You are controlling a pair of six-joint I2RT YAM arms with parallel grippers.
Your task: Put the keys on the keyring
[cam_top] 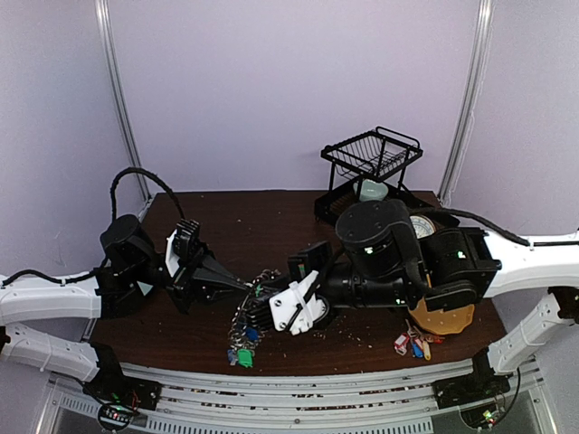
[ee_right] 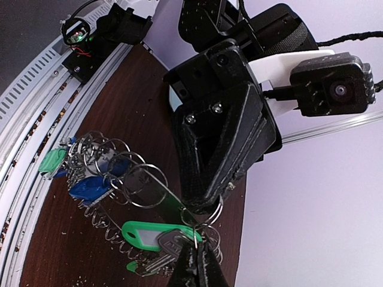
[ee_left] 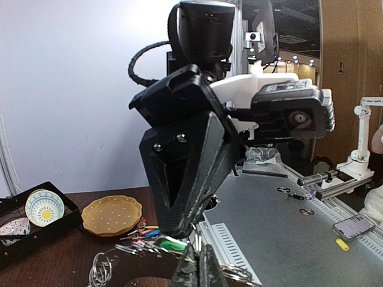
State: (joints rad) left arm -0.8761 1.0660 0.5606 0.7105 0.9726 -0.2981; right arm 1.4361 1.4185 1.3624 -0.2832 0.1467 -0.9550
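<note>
The keyring (cam_top: 242,318) hangs above the table between both arms, strung with metal loops and green and blue tagged keys. My left gripper (cam_top: 246,286) is shut on its wire from the left. My right gripper (cam_top: 262,307) meets it from the right, also shut. In the right wrist view my right gripper (ee_right: 200,258) pinches the small loop of a green-tagged key (ee_right: 154,236), right under the left gripper's fingertips (ee_right: 208,200); the keyring's loops (ee_right: 128,179) trail to the left. In the left wrist view my left gripper (ee_left: 200,266) clamps thin ring wire.
A small loose bunch of red, yellow and blue tagged keys (cam_top: 413,344) lies at the front right beside a yellow plate (cam_top: 445,318). A black wire dish rack (cam_top: 371,163) stands at the back right. A patterned bowl (ee_left: 43,206) sits in a black tray.
</note>
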